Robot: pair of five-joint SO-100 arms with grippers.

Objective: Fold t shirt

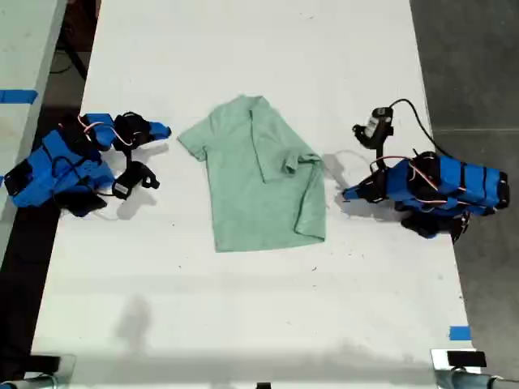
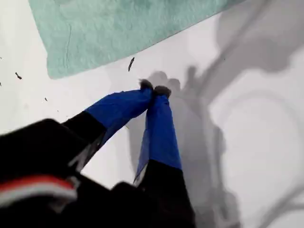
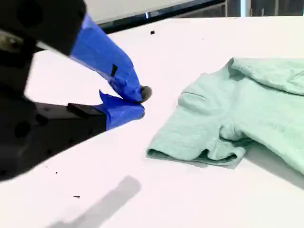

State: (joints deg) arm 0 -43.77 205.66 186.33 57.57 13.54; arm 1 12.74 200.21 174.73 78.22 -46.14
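Observation:
The pale green t shirt (image 1: 259,174) lies flat in the middle of the white table (image 1: 243,308). Its sleeve on the exterior view's right is folded in over the body, while the sleeve on that view's left is spread out. My first gripper (image 1: 349,193) rests on the table just off the shirt's edge on the exterior view's right. It is shut and empty (image 2: 154,89), with a shirt corner (image 2: 118,28) beyond its tips. My second gripper (image 1: 165,130) sits to the exterior view's left of the spread sleeve (image 3: 199,128), apart from it, also shut (image 3: 140,100) on nothing.
Both blue arms are folded low at the table's two sides in the exterior view. A black cable (image 1: 413,117) loops behind the arm on that view's right. Blue tape (image 1: 460,332) marks the table's near corner there. A second table (image 1: 20,49) stands beyond a gap on the exterior view's left.

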